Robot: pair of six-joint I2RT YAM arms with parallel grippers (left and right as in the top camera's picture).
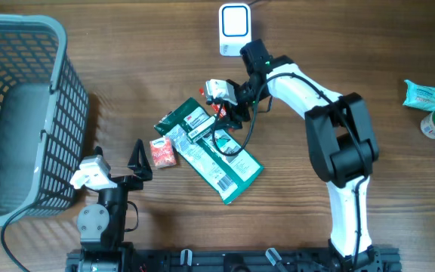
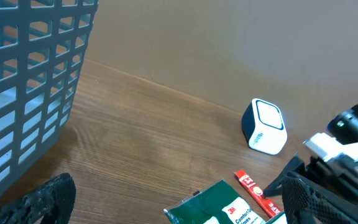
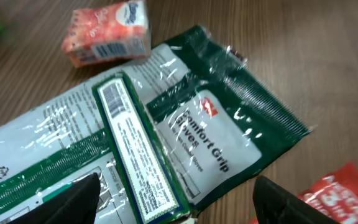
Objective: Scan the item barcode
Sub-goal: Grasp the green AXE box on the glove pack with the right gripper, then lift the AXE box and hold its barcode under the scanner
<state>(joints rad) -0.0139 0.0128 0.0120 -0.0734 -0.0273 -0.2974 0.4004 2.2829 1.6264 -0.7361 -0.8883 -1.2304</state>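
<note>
The right claw (image 3: pixel 178 184) hung open directly above the green glove pack (image 1: pixel 210 155), fingers spread and touching nothing. The pack lay flat on the counter (image 1: pixel 134 68), near the white scanner (image 1: pixel 233 29) on the robot's side, a barcode facing up. The left claw (image 1: pixel 118 157) stood wide open, well apart from the scanner.

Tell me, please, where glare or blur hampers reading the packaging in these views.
Right wrist: glare streaks cross the green glove package, though its large lettering reads; the red box looks slightly soft. Overhead: even light, print too small. Left wrist: only a package corner shows.
</note>
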